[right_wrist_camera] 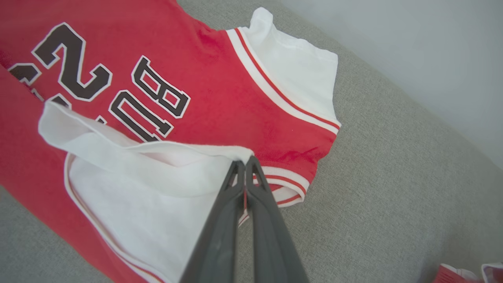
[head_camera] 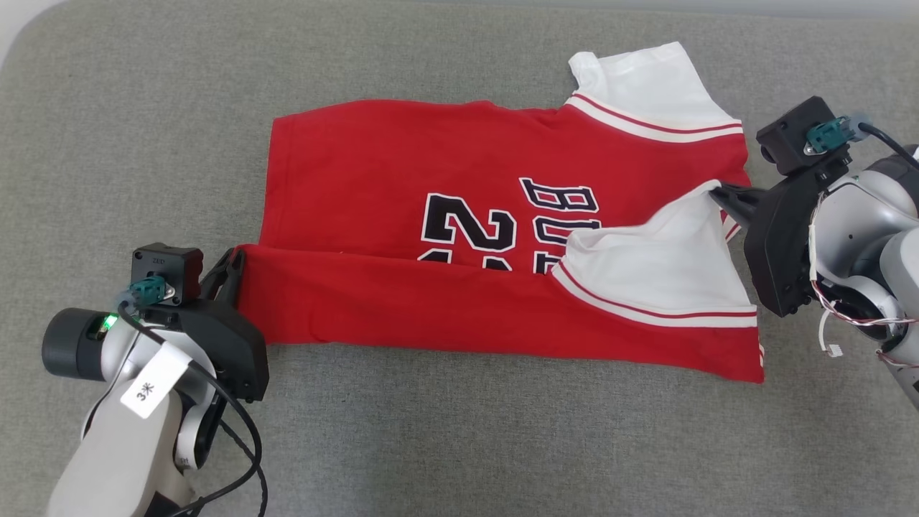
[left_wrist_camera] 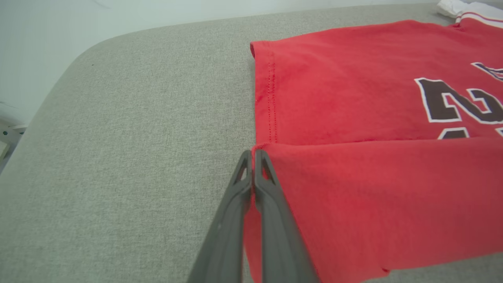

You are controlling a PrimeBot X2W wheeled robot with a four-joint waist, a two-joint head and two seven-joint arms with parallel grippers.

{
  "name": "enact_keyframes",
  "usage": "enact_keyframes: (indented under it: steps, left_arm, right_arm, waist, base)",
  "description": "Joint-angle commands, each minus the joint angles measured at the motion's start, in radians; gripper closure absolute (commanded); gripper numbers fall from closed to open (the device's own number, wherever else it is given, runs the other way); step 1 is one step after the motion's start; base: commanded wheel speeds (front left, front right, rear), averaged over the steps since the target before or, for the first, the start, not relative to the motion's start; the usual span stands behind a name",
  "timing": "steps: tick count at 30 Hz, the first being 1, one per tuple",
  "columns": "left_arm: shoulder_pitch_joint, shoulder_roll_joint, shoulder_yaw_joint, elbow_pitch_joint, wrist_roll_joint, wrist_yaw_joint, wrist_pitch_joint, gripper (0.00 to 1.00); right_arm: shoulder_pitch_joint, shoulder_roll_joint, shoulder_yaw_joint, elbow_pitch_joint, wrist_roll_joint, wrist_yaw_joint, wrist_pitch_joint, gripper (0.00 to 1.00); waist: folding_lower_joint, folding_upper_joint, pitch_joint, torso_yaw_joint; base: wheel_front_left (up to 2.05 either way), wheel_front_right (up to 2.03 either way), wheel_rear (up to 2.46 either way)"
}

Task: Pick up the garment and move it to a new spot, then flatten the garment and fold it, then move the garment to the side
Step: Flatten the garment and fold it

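Note:
The garment (head_camera: 402, 172) is a red jersey with white sleeves and dark lettering, spread sideways on the grey surface. Its near long edge is folded over the lettering. My left gripper (head_camera: 237, 255) is shut on the red hem corner of that folded flap (left_wrist_camera: 353, 204), at the garment's left end; in the left wrist view the left gripper (left_wrist_camera: 252, 154) pinches the cloth's edge. My right gripper (head_camera: 714, 190) is shut on the near white sleeve (head_camera: 646, 273) at the right end, holding it up over the chest. In the right wrist view the right gripper (right_wrist_camera: 244, 162) pinches that sleeve (right_wrist_camera: 149, 173).
The grey padded surface (head_camera: 459, 431) stretches wide in front of the garment and to its left. Its rounded far-left corner (left_wrist_camera: 90, 47) meets a pale wall. A small red and white item (right_wrist_camera: 463, 273) lies at the right wrist view's lower right edge.

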State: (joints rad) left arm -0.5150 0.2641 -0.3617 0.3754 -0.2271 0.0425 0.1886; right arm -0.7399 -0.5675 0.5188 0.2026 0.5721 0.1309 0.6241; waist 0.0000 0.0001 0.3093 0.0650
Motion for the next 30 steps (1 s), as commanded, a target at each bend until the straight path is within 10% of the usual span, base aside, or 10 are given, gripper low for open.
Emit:
enact_keyframes:
  steps: [1, 2, 3, 20, 30]
  left_arm:
    - [-0.010, 0.002, 0.002, 0.004, -0.009, -0.001, -0.011, 0.53]
    - [-0.013, -0.001, 0.002, 0.007, -0.012, 0.000, -0.017, 0.00]
    - [-0.015, -0.003, 0.000, 0.009, -0.012, 0.001, -0.024, 0.00]
    - [-0.003, 0.011, -0.012, 0.037, -0.010, 0.015, -0.086, 0.00]
    - [0.061, 0.026, -0.025, 0.000, 0.018, 0.043, -0.194, 0.00]
  right_arm:
    - [-0.021, 0.001, 0.004, 0.014, -0.001, 0.000, -0.013, 0.93]
    - [-0.025, 0.008, 0.009, 0.023, -0.004, 0.000, -0.024, 0.31]
    - [-0.028, 0.013, 0.011, 0.032, -0.008, 0.000, -0.039, 0.00]
    - [-0.043, 0.046, 0.054, 0.114, 0.000, -0.001, -0.190, 0.00]
    - [0.045, 0.103, -0.103, 0.155, -0.036, -0.001, -0.306, 0.00]
  waist:
    - [0.0000, -0.0001, -0.002, 0.004]
    - [0.0000, -0.0001, -0.003, 0.006]
    - [0.0000, -0.0001, -0.005, 0.008]
    - [0.0000, -0.0001, -0.056, -0.007]
    - [0.0000, -0.0001, -0.098, -0.019]
  base:
    - [0.00, 0.00, 0.00]
    - [0.00, 0.00, 0.00]
    - [0.00, 0.00, 0.00]
    - [0.00, 0.00, 0.00]
    - [0.00, 0.00, 0.00]
